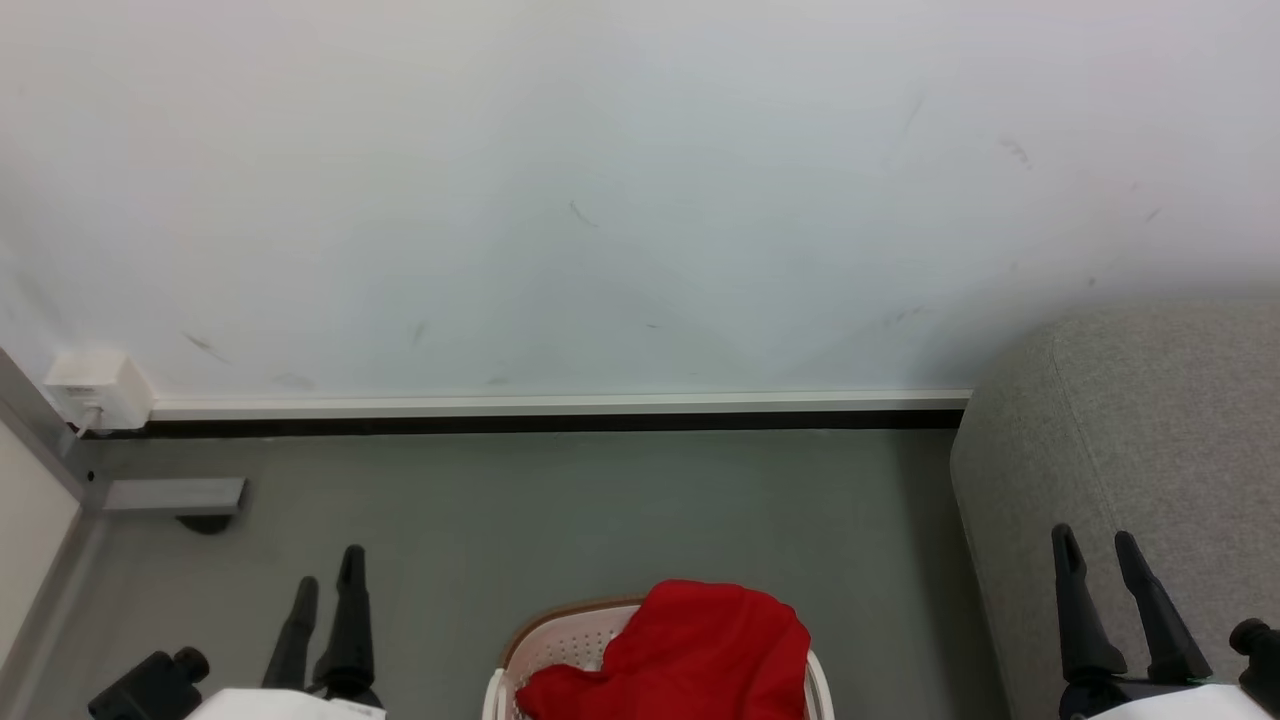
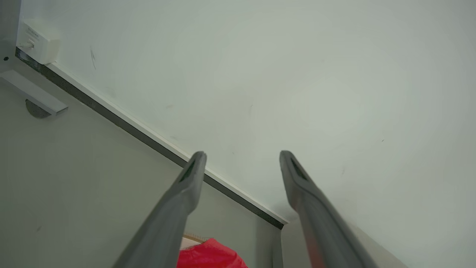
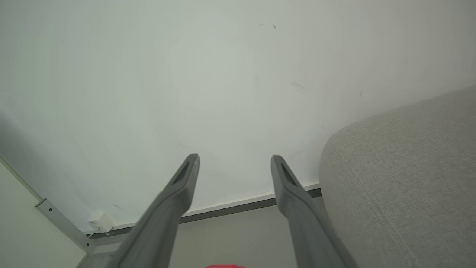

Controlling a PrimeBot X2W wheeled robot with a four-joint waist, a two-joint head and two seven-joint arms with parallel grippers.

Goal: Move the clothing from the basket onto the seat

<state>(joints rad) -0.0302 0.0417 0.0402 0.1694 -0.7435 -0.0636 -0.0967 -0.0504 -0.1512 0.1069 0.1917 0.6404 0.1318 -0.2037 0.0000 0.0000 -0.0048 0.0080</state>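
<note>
Scuffed white wall [image 1: 600, 200], grey floor [image 1: 550, 500]. The basket [image 1: 560, 640] sat low centre between the arms, red clothing [image 1: 700, 650] heaped in it, bulk toward its right side. Left gripper [image 1: 328, 568] hung over bare floor, fingers spread, empty. Right gripper [image 1: 1095, 538] was in front of the seat [image 1: 1150, 420], also spread, empty. Clothing lay inward and below both, about equally far. The seat stood right, so the right arm looked better placed.

basket [image 1: 560, 645]: cut by bottom edge | interior: partly hidden under clothing [image 1: 700, 650] | seat [image 1: 1150, 430]: cut at right
</note>
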